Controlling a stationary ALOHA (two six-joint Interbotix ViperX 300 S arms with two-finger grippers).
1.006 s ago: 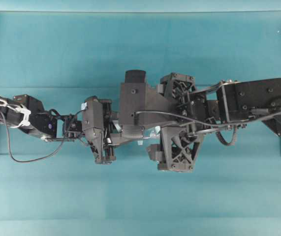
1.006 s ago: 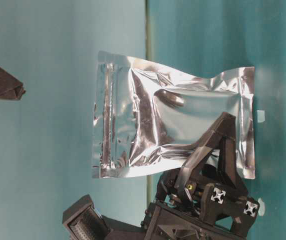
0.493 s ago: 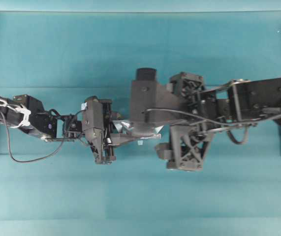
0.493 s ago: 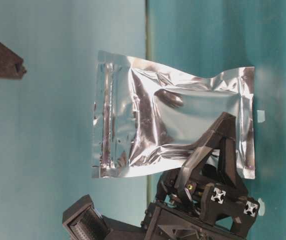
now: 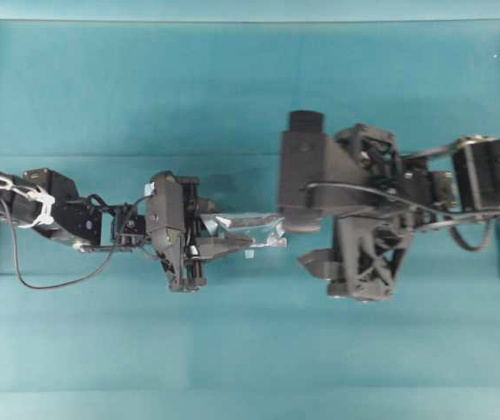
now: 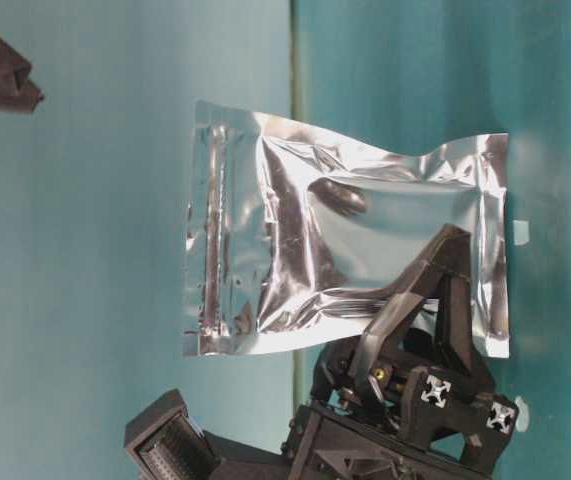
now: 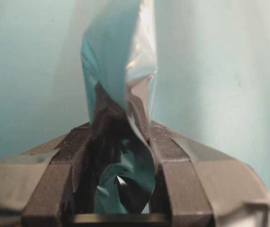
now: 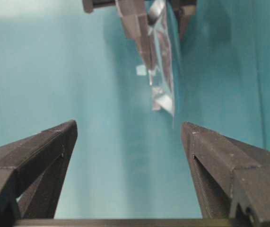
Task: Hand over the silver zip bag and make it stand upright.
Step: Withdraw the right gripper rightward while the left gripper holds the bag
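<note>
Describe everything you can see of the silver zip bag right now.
The silver zip bag is a shiny, crinkled foil pouch, rectangular, with a smoother middle panel and a zip strip near one short end. From overhead it shows edge-on as a thin sliver above the teal table. The left gripper has its jaws shut on a lower part near the end opposite the zip, buckling the foil there. The right gripper stands open and apart from it. Whether its bottom edge touches the table cannot be told.

1. The silver zip bag (image 5: 251, 234) shows edge-on as a thin strip.
2. The left gripper (image 5: 225, 238) clamps the bag's left end.
3. The right gripper (image 5: 306, 238), jaws spread, sits just right of the bag, apart from it.
</note>
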